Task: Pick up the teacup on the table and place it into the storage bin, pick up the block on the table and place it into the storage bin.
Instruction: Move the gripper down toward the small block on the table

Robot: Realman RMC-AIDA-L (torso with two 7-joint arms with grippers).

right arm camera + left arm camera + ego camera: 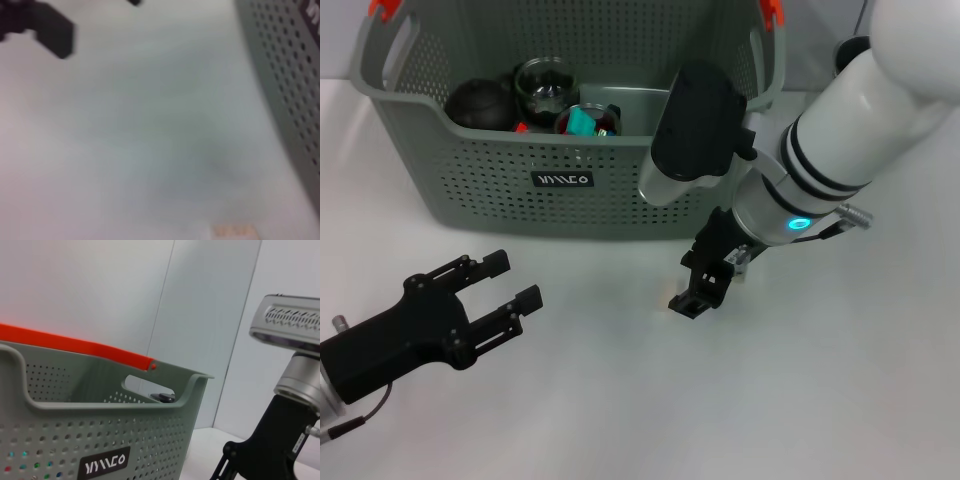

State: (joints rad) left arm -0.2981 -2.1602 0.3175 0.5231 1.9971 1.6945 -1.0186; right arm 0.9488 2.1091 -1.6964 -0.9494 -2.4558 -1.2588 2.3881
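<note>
the storage bin (570,180) sits at the back of the desk (620,400), grey-green, perforated, orange clips on its handles. inside it i see a glass teacup (545,85), a dark round thing (480,103) and something teal (582,120). the right gripper (700,290) is low over the desk just in front of the bin; whether it holds anything, i cannot tell. a pale block (234,231) lies on the desk near the bin's wall, probably light and stiff, best pinched across its flat sides. the left gripper (505,285) waits wide and empty, well in front of the bin.
</note>
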